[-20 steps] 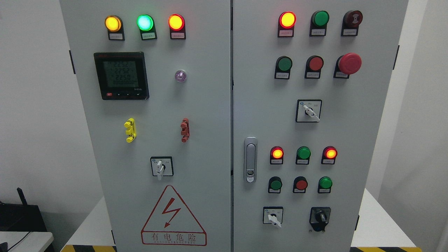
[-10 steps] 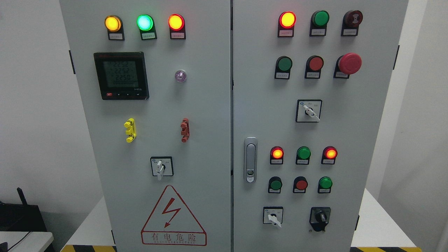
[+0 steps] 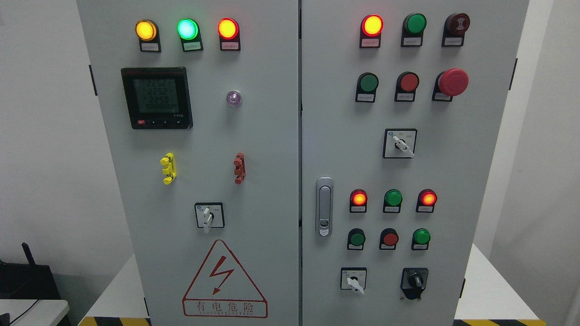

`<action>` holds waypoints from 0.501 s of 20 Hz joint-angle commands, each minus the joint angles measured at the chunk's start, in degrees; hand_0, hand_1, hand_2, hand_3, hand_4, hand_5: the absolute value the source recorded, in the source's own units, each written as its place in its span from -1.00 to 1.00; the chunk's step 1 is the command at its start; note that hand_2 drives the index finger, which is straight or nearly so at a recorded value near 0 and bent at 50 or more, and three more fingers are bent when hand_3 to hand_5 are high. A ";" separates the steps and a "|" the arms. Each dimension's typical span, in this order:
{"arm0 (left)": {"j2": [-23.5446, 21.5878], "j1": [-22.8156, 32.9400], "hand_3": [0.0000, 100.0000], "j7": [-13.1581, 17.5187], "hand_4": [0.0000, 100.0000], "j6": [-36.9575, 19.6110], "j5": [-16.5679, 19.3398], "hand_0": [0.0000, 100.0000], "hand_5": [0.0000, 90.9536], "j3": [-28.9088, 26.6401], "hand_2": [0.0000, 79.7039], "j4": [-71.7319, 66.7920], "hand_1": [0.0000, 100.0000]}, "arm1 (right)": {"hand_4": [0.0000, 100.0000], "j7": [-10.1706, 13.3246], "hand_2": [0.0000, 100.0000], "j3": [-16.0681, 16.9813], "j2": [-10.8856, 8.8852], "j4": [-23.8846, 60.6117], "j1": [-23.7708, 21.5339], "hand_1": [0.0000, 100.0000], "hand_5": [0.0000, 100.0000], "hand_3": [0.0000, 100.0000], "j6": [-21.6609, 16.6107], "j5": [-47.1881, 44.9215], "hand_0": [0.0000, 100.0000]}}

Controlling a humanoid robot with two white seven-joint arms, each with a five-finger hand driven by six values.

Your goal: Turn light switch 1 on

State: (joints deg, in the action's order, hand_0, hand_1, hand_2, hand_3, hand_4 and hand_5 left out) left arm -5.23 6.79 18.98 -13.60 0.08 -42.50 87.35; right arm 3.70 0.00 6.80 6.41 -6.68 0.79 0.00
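Note:
A grey electrical cabinet (image 3: 272, 136) with two doors fills the head view. The left door has a white-handled rotary switch (image 3: 208, 217) pointing down. The right door has rotary switches in the middle (image 3: 399, 144), at the lower left (image 3: 354, 280), and a black one (image 3: 414, 281). Yellow (image 3: 146, 30), green (image 3: 187, 29) and red (image 3: 228, 28) lamps glow on the left door. Red lamps (image 3: 372, 25) (image 3: 359, 198) (image 3: 428, 198) glow on the right door. Which control is light switch 1 I cannot tell. No robot hand or arm is in view.
A digital meter (image 3: 157, 98), a red emergency button (image 3: 452, 82), green and red push buttons (image 3: 368, 83) (image 3: 408, 82), a door latch (image 3: 324, 206) and a hazard sign (image 3: 224, 283) are on the cabinet. It stands on a white platform (image 3: 494, 290). A dark device (image 3: 27, 280) sits lower left.

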 commanded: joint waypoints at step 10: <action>-1.98 -6.08 0.06 -14.06 0.24 2.27 0.01 -0.30 0.02 20.00 -0.15 21.72 -0.63 | -1.00 -0.01 -1.00 -0.97 0.05 0.00 0.00 -0.22 -1.00 -1.00 0.00 -1.41 -0.76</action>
State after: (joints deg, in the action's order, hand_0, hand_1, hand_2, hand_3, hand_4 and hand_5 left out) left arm -6.33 2.21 8.39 -11.69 0.01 -33.94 99.33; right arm 3.70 0.00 6.79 6.42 -6.68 0.79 0.00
